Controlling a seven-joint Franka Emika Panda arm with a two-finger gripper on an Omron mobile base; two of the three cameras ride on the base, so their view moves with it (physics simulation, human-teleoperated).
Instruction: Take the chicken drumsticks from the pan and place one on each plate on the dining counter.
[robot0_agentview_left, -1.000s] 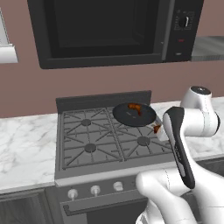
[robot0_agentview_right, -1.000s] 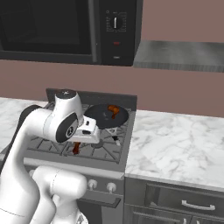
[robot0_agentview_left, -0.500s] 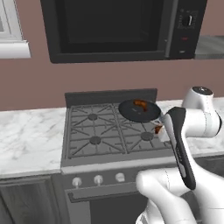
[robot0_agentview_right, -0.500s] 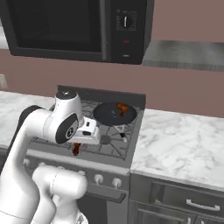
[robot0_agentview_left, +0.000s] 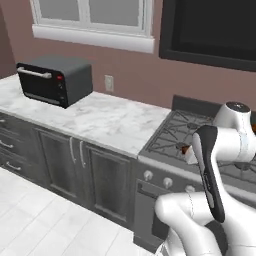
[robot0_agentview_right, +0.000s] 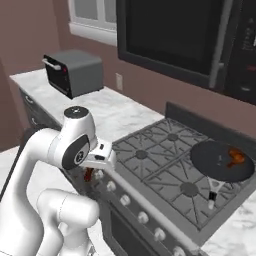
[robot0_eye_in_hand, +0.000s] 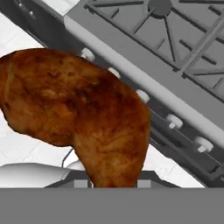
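- Gripper (robot0_agentview_right: 90, 172) closed on one chicken drumstick (robot0_eye_in_hand: 83, 127); tucked low under the wrist at the front edge of the stove (robot0_agentview_right: 165, 180), over the knob row
- In the hand view, plump end of that drumstick fills the foreground and narrows toward the fingers, so held by the thin bone end; judged a sensible hold, as the slim part fits between the jaws
- Seen from the right base view as a small reddish piece hanging below the hand; seen from the left base view as a brown speck (robot0_agentview_left: 187, 149) beside the forearm
- Carried close to the body and clear of the grates; judged a transport posture, not a placing one
- Second drumstick (robot0_agentview_right: 235, 157) lying in the pan (robot0_agentview_right: 220, 161) on a rear burner, well apart from the gripper; left there because only one can be carried per trip
- Toaster oven (robot0_agentview_left: 54, 80) on the marble worktop (robot0_agentview_left: 100, 117) left of the stove, under the window
- Plates and dining counter not identified; first delivery judged not yet done
- Risk: heavy end hanging from a thin grip could swing or slip during travel
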